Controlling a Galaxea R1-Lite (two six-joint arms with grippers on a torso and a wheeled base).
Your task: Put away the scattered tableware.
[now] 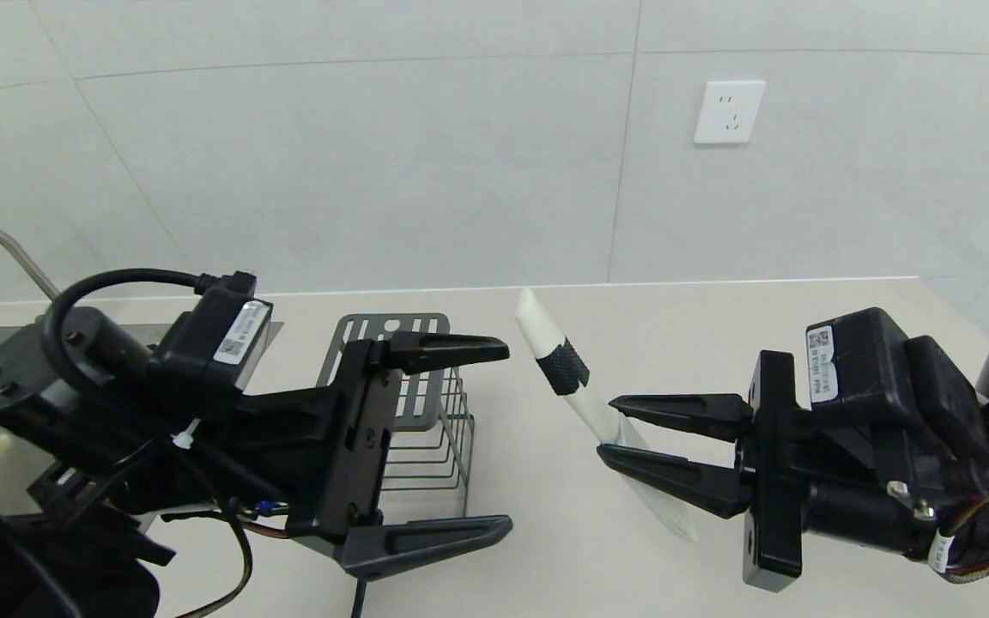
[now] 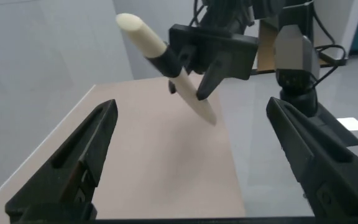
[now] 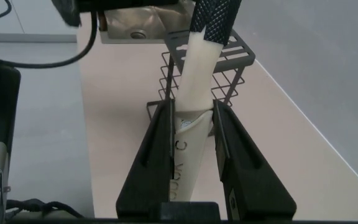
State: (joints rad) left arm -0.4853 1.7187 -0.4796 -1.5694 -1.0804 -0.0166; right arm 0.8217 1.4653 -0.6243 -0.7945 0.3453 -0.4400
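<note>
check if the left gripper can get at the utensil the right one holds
Probably yes: the left gripper is open and faces the utensil, whose upper end sticks out free of the right gripper, with nothing between them.

Wire rack (image 1: 439, 429) left of knife (image 1: 563, 365)

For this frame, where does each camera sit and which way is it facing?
Head view: high on the robot, facing forward and down at the counter and wall. Both arms show: the left gripper is open before the wire rack, and the right gripper is shut on the white knife.
Left wrist view: behind its own open fingers, facing across the counter at the right gripper.
Right wrist view: behind its own fingers, looking along the knife toward the rack.
Shared: all three show the knife.
</note>
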